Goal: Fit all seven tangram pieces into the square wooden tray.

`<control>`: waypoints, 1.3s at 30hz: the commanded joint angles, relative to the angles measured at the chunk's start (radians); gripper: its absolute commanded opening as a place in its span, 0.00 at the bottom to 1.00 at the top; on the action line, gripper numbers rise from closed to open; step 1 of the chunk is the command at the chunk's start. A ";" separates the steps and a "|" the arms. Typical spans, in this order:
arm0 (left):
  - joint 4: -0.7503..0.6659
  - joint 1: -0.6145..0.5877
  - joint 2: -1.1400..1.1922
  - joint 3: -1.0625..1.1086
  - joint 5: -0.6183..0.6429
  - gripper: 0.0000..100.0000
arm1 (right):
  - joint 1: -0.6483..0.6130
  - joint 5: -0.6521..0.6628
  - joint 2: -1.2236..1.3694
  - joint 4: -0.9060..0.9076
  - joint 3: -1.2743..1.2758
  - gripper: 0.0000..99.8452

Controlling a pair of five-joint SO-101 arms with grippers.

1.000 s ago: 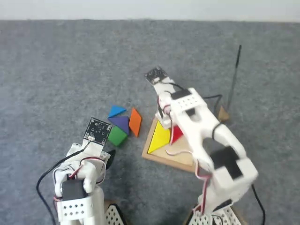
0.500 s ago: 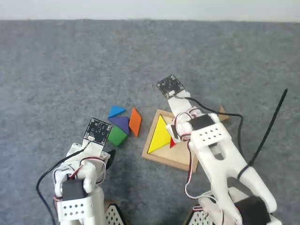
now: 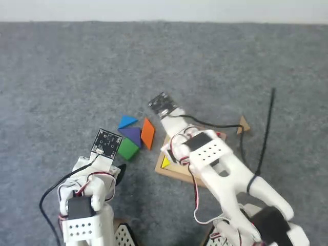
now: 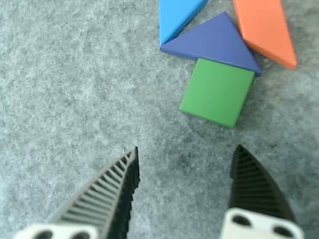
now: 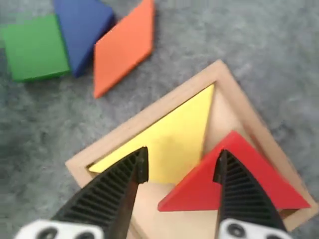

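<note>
The right tool (image 5: 182, 151) hangs open above the square wooden tray (image 5: 225, 112) (yellow triangle (image 5: 174, 144) and red triangle (image 5: 234, 179) inside), while the left tool (image 4: 187, 148), also open, hovers near the green square piece (image 4: 217, 92).

Square wooden tray (image 3: 174, 175) right of centre on the table (image 3: 61, 77), under the right gripper (image 5: 183, 151). Inside, first large triangle (image 5: 169, 144) along the left wall, second large triangle (image 5: 234, 179) beside it to the right. Left of the tray, a cluster: parallelogram (image 3: 147, 132) nearest, medium triangle (image 3: 132, 134) just beside it, small triangle (image 3: 126, 121) behind, square piece (image 3: 127, 148) in front. Left gripper (image 4: 187, 148) before the square piece, apart.
</note>
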 commanded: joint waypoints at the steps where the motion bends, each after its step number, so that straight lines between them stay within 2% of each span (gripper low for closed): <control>1: 0.003 0.003 -0.018 -0.008 0.006 0.28 | -0.010 0.064 0.068 0.038 -0.054 0.22; 5: 0.003 0.003 -0.018 -0.008 0.006 0.28 | -0.027 0.143 0.160 0.061 -0.069 0.22; 9: 0.003 0.003 -0.018 -0.008 0.006 0.28 | -0.027 0.158 0.206 0.067 -0.074 0.22; 18: 0.003 0.003 -0.018 -0.008 0.006 0.28 | -0.002 0.173 0.114 0.220 -0.043 0.22; 30: 0.003 0.003 -0.018 -0.008 0.006 0.28 | 0.262 0.189 -0.516 0.263 0.164 0.22; 35: 0.003 0.003 -0.018 -0.008 0.006 0.28 | 0.361 0.187 -0.423 0.239 0.172 0.22; 39: 0.003 0.003 -0.018 -0.008 0.006 0.28 | 0.433 0.091 -0.208 0.183 0.068 0.18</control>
